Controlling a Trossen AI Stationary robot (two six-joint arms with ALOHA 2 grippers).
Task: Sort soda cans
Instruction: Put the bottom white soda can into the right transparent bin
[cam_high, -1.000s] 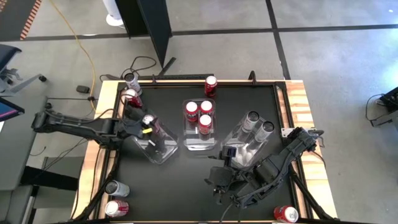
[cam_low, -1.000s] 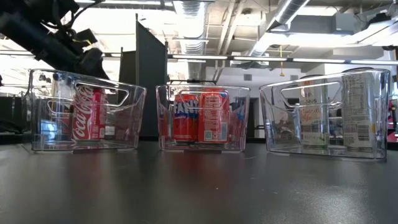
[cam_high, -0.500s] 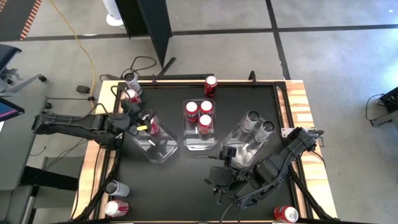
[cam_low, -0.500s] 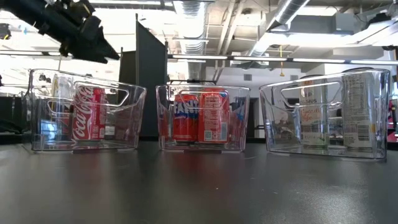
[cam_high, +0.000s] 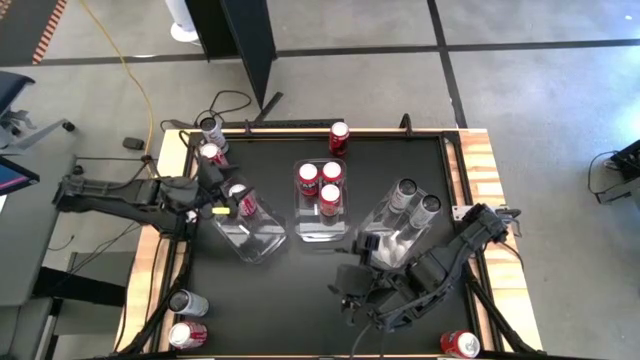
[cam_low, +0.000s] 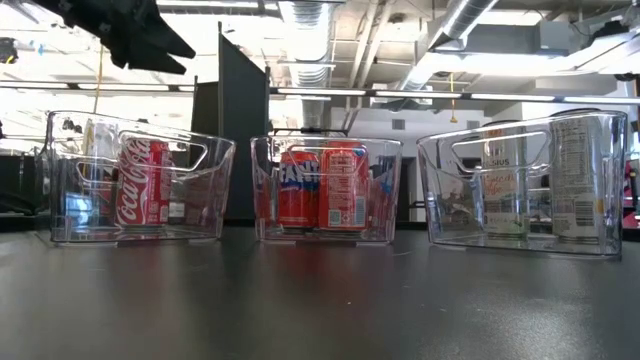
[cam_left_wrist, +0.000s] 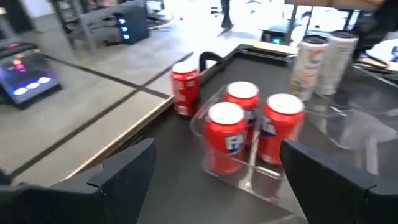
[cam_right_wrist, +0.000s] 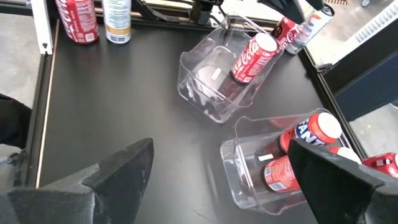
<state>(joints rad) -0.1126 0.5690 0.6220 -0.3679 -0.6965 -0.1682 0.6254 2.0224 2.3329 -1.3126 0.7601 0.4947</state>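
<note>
From above, the left gripper (cam_high: 222, 192) hovers with jaws apart over the left bin (cam_high: 262, 238) at nine o'clock, which holds one red can (cam_high: 246, 203). The middle bin (cam_high: 318, 226) holds three red cans (cam_high: 320, 184), the right bin (cam_high: 390, 245) two silver cans (cam_high: 414, 198). The right gripper (cam_high: 350, 290) waits at five o'clock, jaws apart. Level across the counter (cam_low: 320, 300), a cola can (cam_low: 142, 182) stands in the left bin.

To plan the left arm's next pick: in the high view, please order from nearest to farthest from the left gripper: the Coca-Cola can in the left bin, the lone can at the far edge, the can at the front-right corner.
From the left gripper:
1. Coca-Cola can, left bin, right beside it.
2. Lone red can, far edge, middle.
3. Red can, front-right corner.
</note>
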